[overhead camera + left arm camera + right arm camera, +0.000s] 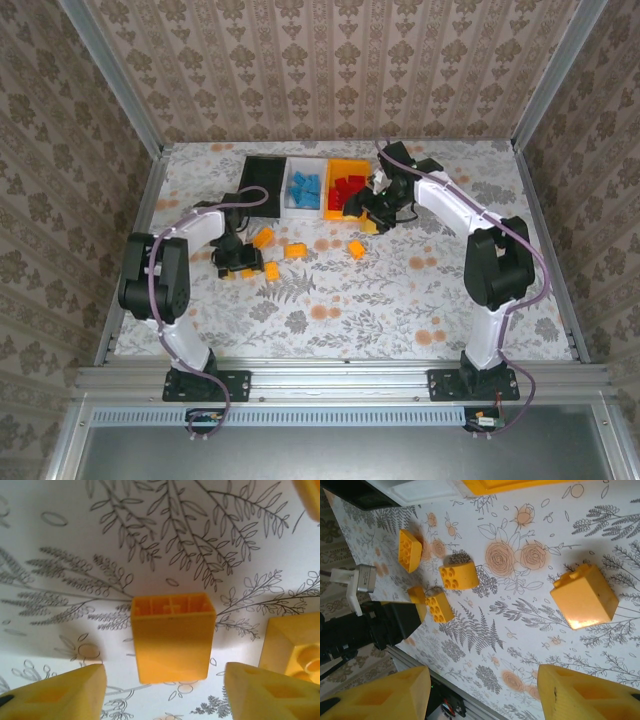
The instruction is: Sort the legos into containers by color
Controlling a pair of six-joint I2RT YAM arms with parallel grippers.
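Left gripper [162, 692] low over table [330, 300], left of centre. Jaws spread. Yellow brick [172, 637] on its side between fingers [65, 695], gap on each side, hollow underside showing.

Loose bricks [295, 250], same yellow, scattered just right of it.

Back row, side by side: black bin [262, 185], then white bin [300, 211] with blue bricks [305, 187], then orange bin [350, 164] with red bricks [350, 190].

Right gripper [482, 695] near orange bin's front right corner, jaws spread over bare table. Far brick [583, 596], also yellow, lies ahead of it.
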